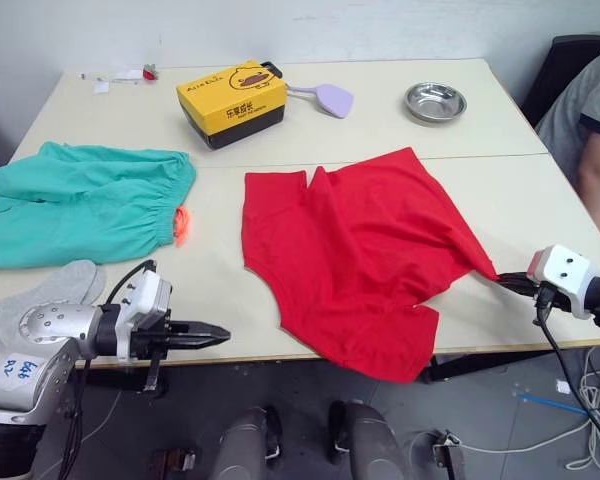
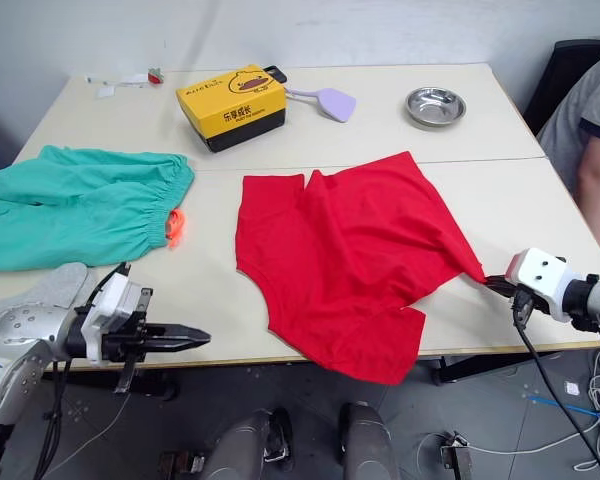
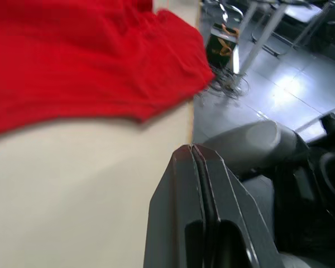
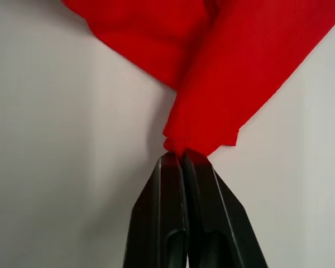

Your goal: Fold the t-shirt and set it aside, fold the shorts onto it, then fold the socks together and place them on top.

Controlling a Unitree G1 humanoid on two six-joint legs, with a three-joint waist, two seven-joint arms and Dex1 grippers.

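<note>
The right gripper (image 4: pixel 181 159) is clamped on a corner of the t-shirt (image 1: pixel 355 250), probably to draw it flat for folding. The left gripper (image 1: pixel 212 336) is closed and empty over the table's (image 1: pixel 500 215) near edge. One of the shirt's sleeves overhangs that edge. Shorts (image 1: pixel 80 205) and socks (image 1: pixel 50 295) lie left; bare tabletop remains to the right.

A yellow box (image 1: pixel 231 102) with a duck print sits at the table's (image 1: pixel 400 140) far side, well beyond the left claw. A lilac spatula (image 1: pixel 327 97) lies just beside it. A steel bowl (image 1: pixel 435 101) rests far ahead of the right claw, and a person's arm (image 1: pixel 598 175) shows just past that claw
</note>
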